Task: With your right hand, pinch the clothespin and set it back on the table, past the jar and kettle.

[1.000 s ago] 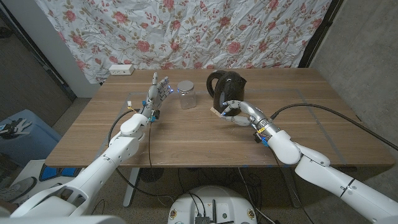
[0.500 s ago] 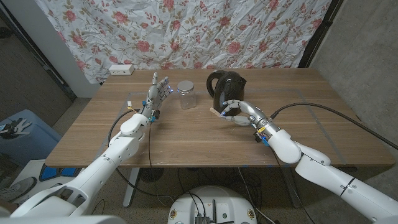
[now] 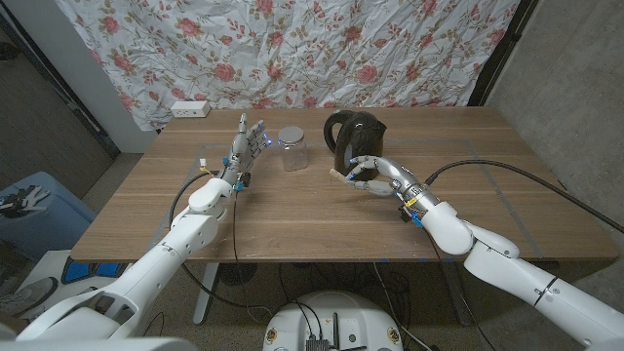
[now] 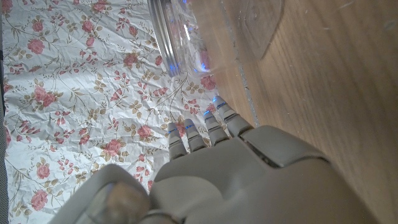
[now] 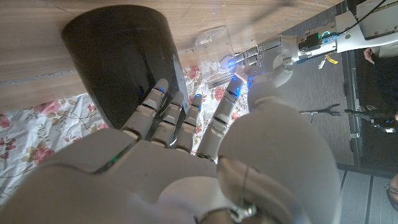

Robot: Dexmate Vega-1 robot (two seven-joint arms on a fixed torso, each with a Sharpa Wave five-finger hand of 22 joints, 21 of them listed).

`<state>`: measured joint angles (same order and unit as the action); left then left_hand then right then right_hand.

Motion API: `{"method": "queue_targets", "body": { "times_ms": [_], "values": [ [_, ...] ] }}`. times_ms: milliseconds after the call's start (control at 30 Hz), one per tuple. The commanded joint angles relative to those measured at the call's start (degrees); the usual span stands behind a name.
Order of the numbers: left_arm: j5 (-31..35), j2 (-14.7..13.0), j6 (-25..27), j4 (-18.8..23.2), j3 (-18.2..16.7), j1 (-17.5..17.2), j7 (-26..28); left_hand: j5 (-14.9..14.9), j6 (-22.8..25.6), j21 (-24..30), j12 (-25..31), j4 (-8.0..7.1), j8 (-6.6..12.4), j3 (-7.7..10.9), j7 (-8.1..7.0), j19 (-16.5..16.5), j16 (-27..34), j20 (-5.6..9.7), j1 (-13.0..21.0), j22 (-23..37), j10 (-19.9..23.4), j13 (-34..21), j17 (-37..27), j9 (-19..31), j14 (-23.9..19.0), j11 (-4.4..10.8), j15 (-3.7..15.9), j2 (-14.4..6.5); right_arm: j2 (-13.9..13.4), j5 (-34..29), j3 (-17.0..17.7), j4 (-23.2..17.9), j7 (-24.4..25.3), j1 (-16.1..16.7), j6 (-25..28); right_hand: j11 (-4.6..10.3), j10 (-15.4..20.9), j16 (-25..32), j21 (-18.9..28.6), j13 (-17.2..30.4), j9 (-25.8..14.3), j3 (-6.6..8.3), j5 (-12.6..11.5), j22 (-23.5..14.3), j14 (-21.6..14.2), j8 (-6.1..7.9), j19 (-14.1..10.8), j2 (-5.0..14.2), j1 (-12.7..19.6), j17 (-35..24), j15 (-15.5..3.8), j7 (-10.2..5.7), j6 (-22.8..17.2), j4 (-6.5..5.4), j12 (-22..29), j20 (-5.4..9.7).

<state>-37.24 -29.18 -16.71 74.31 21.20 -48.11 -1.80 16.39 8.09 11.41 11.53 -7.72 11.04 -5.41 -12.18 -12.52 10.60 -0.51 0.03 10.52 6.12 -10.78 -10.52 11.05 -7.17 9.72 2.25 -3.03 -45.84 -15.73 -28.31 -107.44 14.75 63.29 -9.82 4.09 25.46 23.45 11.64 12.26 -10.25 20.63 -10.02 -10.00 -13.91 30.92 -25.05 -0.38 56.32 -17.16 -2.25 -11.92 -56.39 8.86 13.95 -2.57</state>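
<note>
The right hand [image 3: 366,176] pinches the clothespin [image 3: 338,175] just in front of the black kettle [image 3: 348,137]. The left hand [image 3: 247,143] (fingers spread, holding nothing) stands upright beside the jar [image 3: 292,148]

A makeshift lab: floral sheet [image 3: 322,49] backdrop, bare concrete wall [image 3: 575,107], wooden table [image 3: 292,214].

White arms [image 3: 507,263], grey jointed fingers [image 5: 163,115]

The counter [image 3: 292,210] is brown wood with a smooth matt finish. The kettle [image 3: 343,138] looks glossy black plastic. The jar [image 3: 292,148] is clear glass. The backdrop [image 3: 292,49] is wrinkled floral cloth.
</note>
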Motion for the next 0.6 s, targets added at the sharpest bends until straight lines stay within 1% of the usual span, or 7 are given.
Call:
{"method": "queue_targets", "body": {
  "times_ms": [33, 167, 600],
  "values": [
    [0.00, 0.01, -0.02, 0.00, 0.01, 0.02, -0.01, 0.20, 0.03, 0.41, 0.34, -0.33, 0.36, 0.03, -0.50, -0.45, 0.28, -0.05, 0.19, 0.14, 0.17, -0.12, -0.21, 0.28, -0.45, 0.35, 0.42, -0.47, -0.17, 0.35, 0.14, 0.22, -0.58, -0.33, -0.19, 0.12, -0.43, -0.34, -0.22, 0.09, -0.25, -0.23, -0.07, -0.08, 0.03, -0.34, -0.17, -0.13, -0.66, -0.29, -0.97, 0.06, 0.43, -0.13, -0.21, -0.56],
    [0.01, 0.00, -0.01, 0.00, 0.01, 0.02, 0.00, 0.20, 0.03, 0.41, 0.34, -0.33, 0.36, 0.03, -0.50, -0.46, 0.28, -0.04, 0.19, 0.14, 0.16, -0.12, -0.21, 0.28, -0.46, 0.35, 0.38, -0.47, -0.20, 0.43, 0.09, 0.32, -0.83, -0.49, -0.26, 0.22, -0.60, -0.42, -0.24, 0.10, -0.31, -0.39, -0.08, -0.08, 0.15, -0.56, -0.09, -0.17, -0.84, -0.28, -0.71, -0.04, 0.64, -0.18, -0.32, -0.63],
    [0.01, -0.01, 0.01, 0.04, 0.00, 0.01, 0.01, 0.20, 0.00, 0.40, 0.34, -0.33, 0.35, 0.03, -0.50, -0.44, 0.29, -0.02, 0.19, 0.14, 0.16, -0.12, -0.21, 0.28, -0.47, 0.39, 0.42, -0.47, -0.37, 0.54, -0.06, 0.49, -1.76, -1.17, -0.35, -0.20, -1.10, -0.74, -0.30, 0.13, -0.41, -0.85, -0.10, -0.07, 0.71, -1.19, 0.15, -0.39, -1.47, -0.29, -0.25, -0.30, 1.34, -0.33, -0.61, -0.85]
  ]
}}
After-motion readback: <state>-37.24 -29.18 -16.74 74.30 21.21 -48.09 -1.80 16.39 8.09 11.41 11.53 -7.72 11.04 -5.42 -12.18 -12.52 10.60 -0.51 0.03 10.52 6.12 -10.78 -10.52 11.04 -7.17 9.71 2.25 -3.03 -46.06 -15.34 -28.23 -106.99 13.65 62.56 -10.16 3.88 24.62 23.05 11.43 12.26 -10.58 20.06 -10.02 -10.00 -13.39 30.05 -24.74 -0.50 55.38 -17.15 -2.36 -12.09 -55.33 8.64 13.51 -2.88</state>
